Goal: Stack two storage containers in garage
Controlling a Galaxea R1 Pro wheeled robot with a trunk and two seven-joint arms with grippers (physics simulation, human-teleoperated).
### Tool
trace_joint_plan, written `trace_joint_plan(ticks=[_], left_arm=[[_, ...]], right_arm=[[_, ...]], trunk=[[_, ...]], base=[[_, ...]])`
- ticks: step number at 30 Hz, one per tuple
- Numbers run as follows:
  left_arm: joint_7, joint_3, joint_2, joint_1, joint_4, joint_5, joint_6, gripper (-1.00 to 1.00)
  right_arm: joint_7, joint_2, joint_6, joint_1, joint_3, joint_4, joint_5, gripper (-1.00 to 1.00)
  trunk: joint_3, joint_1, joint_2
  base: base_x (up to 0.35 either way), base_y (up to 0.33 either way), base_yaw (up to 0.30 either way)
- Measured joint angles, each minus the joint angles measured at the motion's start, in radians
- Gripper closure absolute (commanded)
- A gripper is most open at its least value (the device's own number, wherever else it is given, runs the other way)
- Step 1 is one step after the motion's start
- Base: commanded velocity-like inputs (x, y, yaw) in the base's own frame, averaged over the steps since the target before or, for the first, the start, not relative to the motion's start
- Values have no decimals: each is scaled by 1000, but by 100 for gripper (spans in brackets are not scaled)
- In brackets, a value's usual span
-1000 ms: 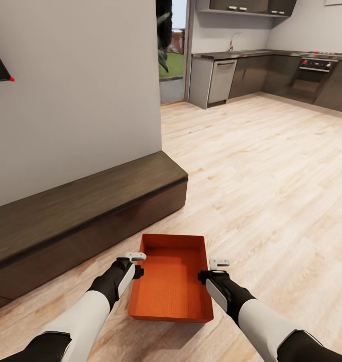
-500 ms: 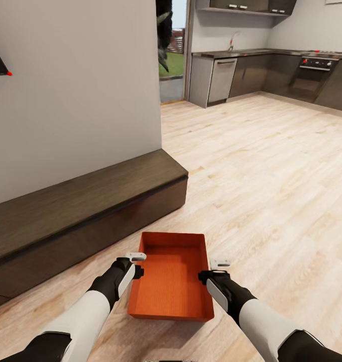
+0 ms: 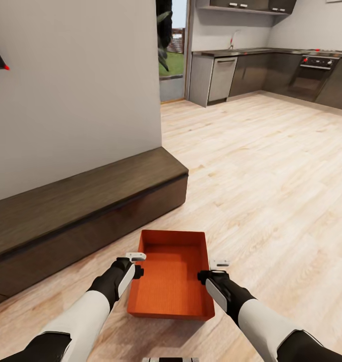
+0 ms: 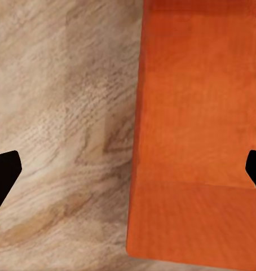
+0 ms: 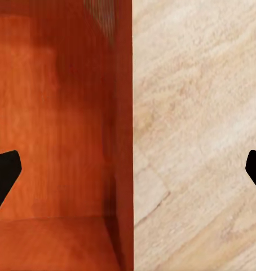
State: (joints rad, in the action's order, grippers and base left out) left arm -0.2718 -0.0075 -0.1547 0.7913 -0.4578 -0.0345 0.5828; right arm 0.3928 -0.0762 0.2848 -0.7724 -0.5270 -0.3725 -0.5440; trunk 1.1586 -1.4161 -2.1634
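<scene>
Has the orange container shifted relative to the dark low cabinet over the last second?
Cannot tell. The container sits slightly higher in the head view, but the cabinet and kitchen shifted too, so the camera moved. It stays between both end effectors.

Orange storage container [image 3: 172, 276] sits between both end effectors on wood floor [image 3: 271, 191].

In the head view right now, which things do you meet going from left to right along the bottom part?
Left tool → storage container → right tool, all above the wood plank floor.
</scene>
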Motion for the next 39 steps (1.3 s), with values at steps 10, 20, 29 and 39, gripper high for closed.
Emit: trace_joint_plan(ticks=[10,20,29,39], left_arm=[[0,-2,0,0,0,0,0,-100],[-1,-3,0,0,6,0,-1,-100],[-1,-4,0,0,17,0,-4,-100],[-1,-3,0,0,5,0,-8,-100]], right_arm=[[0,2,0,0,0,0,0,-100],[-1,2,0,0,0,0,0,-100],[-1,2,0,0,0,0,1,-100],[-2,2,4,0,0,0,2,-100]], trunk=[[25,-31,-56],[25,-31,-56],[38,-46,-84],[50,-61,-112]], base=[[0,0,0],[0,0,0],[0,0,0],[0,0,0]])
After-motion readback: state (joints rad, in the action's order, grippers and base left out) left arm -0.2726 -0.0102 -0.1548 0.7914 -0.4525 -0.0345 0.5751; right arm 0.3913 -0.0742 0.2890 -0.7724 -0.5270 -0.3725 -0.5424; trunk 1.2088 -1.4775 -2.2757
